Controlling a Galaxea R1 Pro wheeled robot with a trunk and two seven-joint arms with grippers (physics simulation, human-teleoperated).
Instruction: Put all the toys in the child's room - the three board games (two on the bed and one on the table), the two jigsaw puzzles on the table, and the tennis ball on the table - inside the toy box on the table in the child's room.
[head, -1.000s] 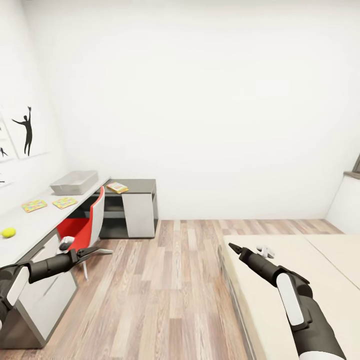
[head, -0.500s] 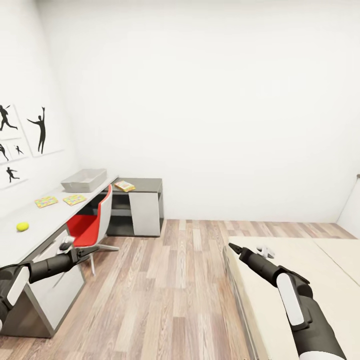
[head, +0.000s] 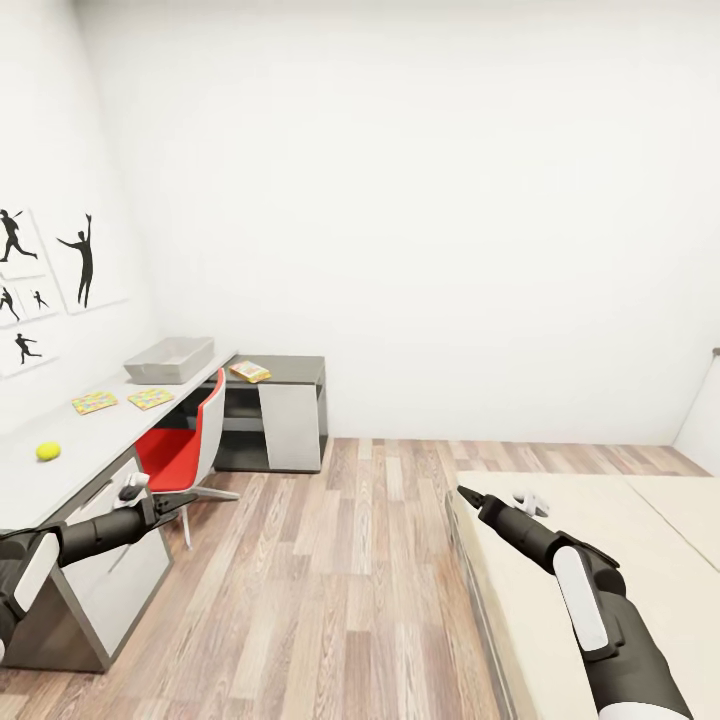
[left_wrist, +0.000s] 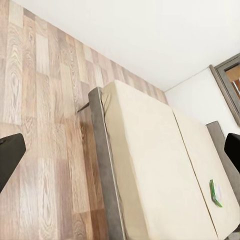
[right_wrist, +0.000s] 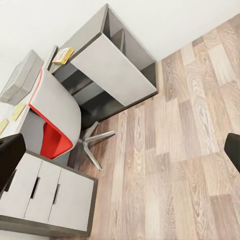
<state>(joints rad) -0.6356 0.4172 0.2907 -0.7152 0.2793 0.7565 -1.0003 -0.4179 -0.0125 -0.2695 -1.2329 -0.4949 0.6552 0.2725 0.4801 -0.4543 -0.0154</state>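
The light-grey toy box (head: 170, 360) sits at the far end of the long pale table (head: 90, 445). In front of it lie two jigsaw puzzles (head: 93, 403) (head: 150, 398), and the tennis ball (head: 46, 451) rests nearer me. A colourful board game (head: 249, 372) lies on the lower dark desk section. A green-white board game (left_wrist: 215, 193) lies on the beige bed (head: 600, 560). My left gripper (head: 190, 499) hangs open beside the table, over the floor. The right gripper (head: 464, 492) is open above the bed's far left corner. Both are empty.
A red and white swivel chair (head: 185, 450) stands tucked at the table, with a drawer unit (right_wrist: 47, 197) beside it. Wood-plank floor (head: 330, 570) lies between table and bed. Black silhouette pictures (head: 82, 258) hang on the left wall.
The whole view has swung left and slightly up since a second ago, bringing more of the wall pictures into sight. Both arms keep the same pose.
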